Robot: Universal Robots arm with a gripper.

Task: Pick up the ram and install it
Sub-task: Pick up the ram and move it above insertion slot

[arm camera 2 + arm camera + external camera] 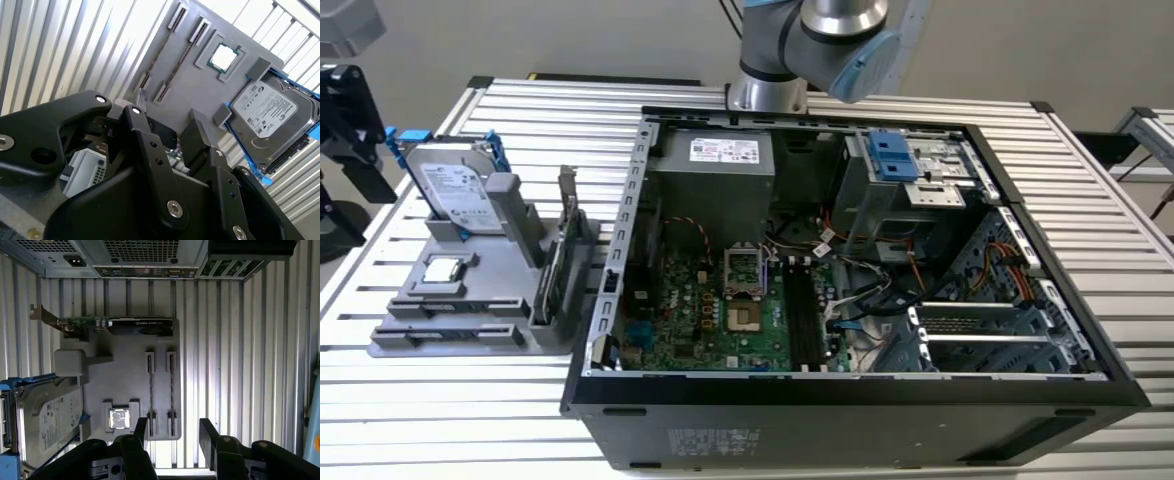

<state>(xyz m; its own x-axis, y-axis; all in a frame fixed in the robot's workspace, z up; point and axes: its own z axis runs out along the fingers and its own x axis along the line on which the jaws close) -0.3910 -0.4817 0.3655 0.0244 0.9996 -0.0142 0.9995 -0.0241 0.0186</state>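
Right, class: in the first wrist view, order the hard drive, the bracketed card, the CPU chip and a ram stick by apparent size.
1. hard drive, partly out of frame
2. bracketed card, seen edge-on
3. Unranked: the ram stick is longer but a thin edge-on line; the CPU chip is a small square.

Silver arm (843, 15) w/ lt-blue joint cap (878, 58), black angular jaws, silver screws (173, 208).

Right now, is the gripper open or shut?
The gripper is open: in the first wrist view its fingers stand apart with nothing between them.
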